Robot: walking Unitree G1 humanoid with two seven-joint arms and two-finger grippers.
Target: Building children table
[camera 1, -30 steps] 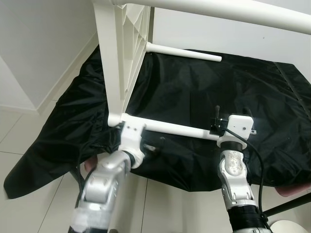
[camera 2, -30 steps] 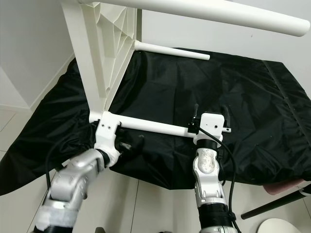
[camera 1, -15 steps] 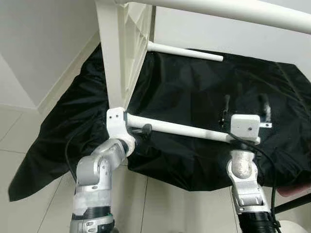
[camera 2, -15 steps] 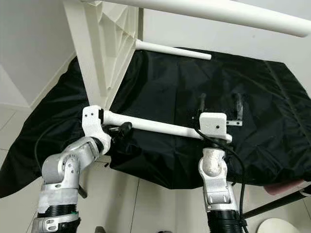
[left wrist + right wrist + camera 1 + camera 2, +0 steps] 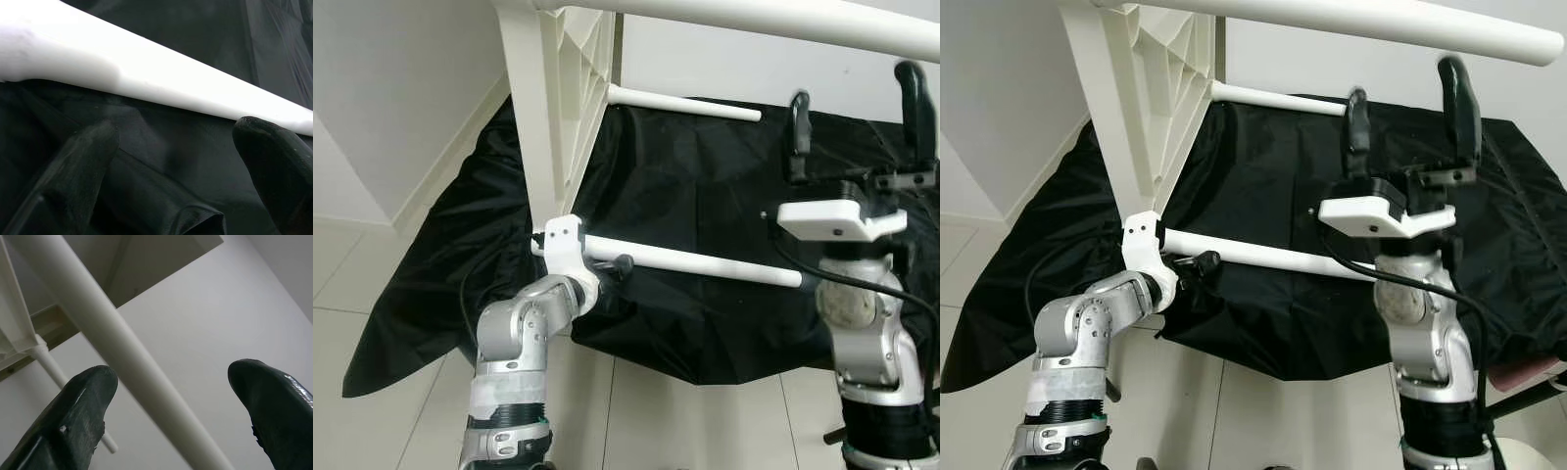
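A white plastic children table (image 5: pixel 558 88) is seen lying on its side on a black sheet (image 5: pixel 705 196) that is spread over another table, near a white wall (image 5: pixel 391 88). Its top stands upright at the left, and its round legs point toward the right. One leg (image 5: pixel 744 12) runs across the upper edge of the head views, a second leg (image 5: pixel 685 103) is seen farther back, and a lower leg (image 5: pixel 695 261) lies just above the sheet.

The left tool (image 5: pixel 612 269) is placed at the lower leg, near the corner where this leg is joined to the top. In the left wrist view its fingers (image 5: pixel 73 166) are spread, with the white leg just beyond their tips and the dark sheet behind; whether they touch the leg cannot be told.

The right tool (image 5: pixel 1410 108) is raised, with its two fingers (image 5: pixel 1459 98) pointing upward and held wide apart, and nothing is pinched between them. In the right wrist view the upper leg (image 5: pixel 122 357) is seen passing between the open fingertips, well beyond them.
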